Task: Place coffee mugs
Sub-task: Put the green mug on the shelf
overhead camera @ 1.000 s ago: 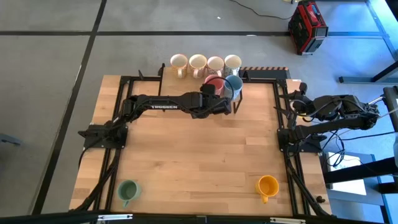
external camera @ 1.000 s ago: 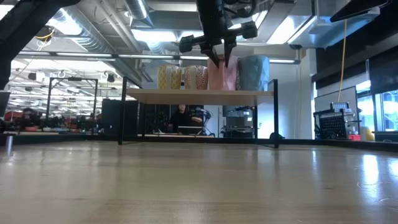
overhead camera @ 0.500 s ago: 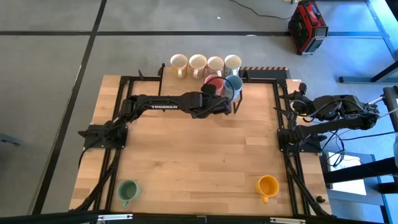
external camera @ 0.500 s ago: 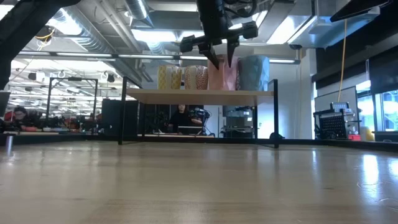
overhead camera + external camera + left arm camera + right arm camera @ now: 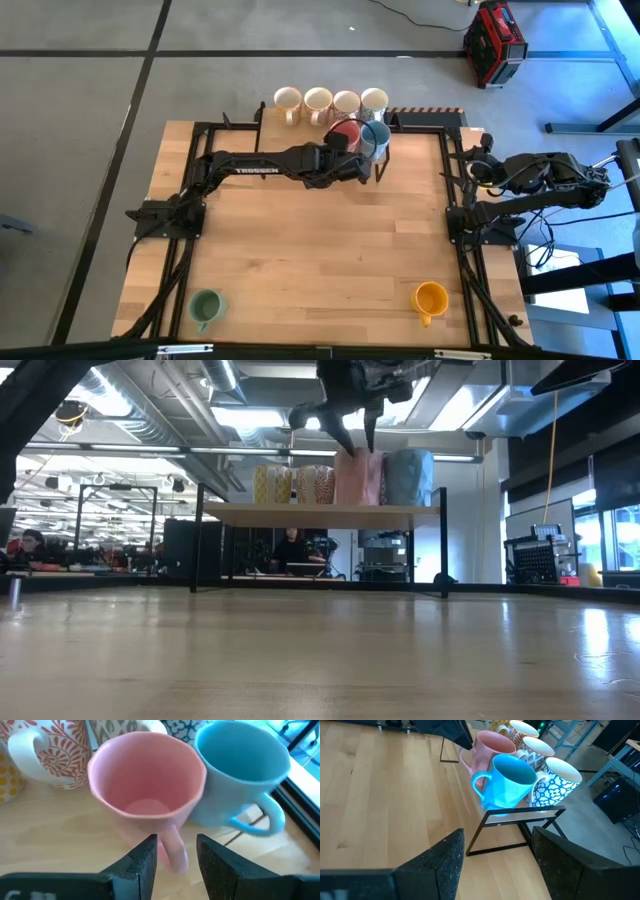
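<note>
Left claw (image 5: pixel 176 862) now opened, lifted off pink mug (image 5: pixel 147 790) handle

left arm stretched from its base at the left edge of the counter across toward the far middle, long and nearly level, wrist turned rightward. left hand (image 5: pixel 352 160) at the far end of that reach, raised well above the counter top, fingers (image 5: pixel 144 861) pointing down and parted with a clear gap between them, nothing clamped. seen from counter height, hanging from the top of the frame with both fingertips spread (image 5: pixel 355 422).

right arm folded up compactly at the right edge of the counter, elbow bent, waiting. right hand (image 5: pixel 480 170) tucked close to its base, fingers (image 5: pixel 442 865) spread wide apart and empty.
</note>
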Controlling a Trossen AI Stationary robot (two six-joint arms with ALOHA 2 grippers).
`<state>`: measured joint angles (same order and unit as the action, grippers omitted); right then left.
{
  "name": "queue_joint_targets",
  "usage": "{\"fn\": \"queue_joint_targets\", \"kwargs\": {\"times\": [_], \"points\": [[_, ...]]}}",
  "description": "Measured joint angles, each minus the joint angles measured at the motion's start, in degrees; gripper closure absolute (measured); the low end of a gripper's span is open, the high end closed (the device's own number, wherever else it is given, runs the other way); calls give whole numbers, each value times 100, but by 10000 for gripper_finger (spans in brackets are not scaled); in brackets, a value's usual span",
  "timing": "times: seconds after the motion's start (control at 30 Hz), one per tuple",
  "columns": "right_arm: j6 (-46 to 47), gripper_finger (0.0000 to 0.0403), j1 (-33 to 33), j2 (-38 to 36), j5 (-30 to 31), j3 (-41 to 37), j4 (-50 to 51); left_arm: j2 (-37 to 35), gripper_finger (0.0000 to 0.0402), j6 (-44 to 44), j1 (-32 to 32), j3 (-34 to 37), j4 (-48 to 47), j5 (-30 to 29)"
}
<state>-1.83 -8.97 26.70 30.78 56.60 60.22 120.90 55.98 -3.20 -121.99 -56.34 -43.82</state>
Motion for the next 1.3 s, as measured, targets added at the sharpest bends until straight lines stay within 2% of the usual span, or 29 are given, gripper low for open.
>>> {"fn": "queue_joint_targets", "kwargs": {"times": [0.47,0.7,1.0,1.1,1.17,1.3], "points": [[0,180,0,0,1,0,0,-97,269,-324,93,0,-18,-54],[0,180,-1,0,2,0,-7,-472,269,-732,206,-10,20,-12],[0,180,-2,7,-89,0,-12,-885,269,-2124,544,-6,-529,1298],[0,180,-1,7,-87,0,-13,-947,269,-2808,714,-2,-766,1954],[0,180,-2,7,-87,0,-62,-988,269,-2949,864,-1,-1103,2273],[441,180,0,41,-352,0,-311,-1114,269,-3084,1218,4,-1815,2344]]}}
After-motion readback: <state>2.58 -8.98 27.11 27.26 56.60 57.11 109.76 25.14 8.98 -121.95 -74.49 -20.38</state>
